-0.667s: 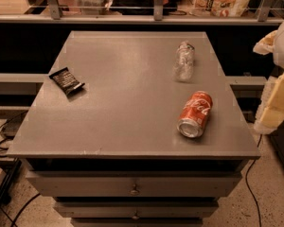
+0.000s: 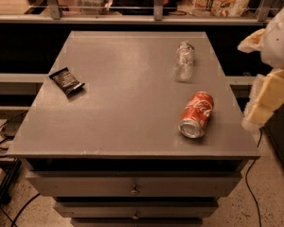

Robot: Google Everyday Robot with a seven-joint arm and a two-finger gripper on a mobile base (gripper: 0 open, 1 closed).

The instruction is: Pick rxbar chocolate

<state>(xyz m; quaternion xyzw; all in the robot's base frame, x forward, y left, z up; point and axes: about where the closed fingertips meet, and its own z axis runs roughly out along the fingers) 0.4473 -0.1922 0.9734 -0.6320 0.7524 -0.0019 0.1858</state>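
Gripper (image 2: 269, 97) hangs off the right edge of the table (image 2: 123, 126) (parted or closed, I can't tell), well apart from the rxbar chocolate (image 2: 66, 81), seemingly flat, far left

Arm at the three o'clock edge of the view, gripper below it.
The robot's white, rounded arm segment (image 2: 280, 34) sat at about two o'clock, cut off by the frame edge, with a tan piece jutting from it toward nine o'clock. Beneath it the cream-yellow two-finger gripper (image 2: 265, 103) hung at roughly three to four o'clock, slanting down toward seven o'clock.
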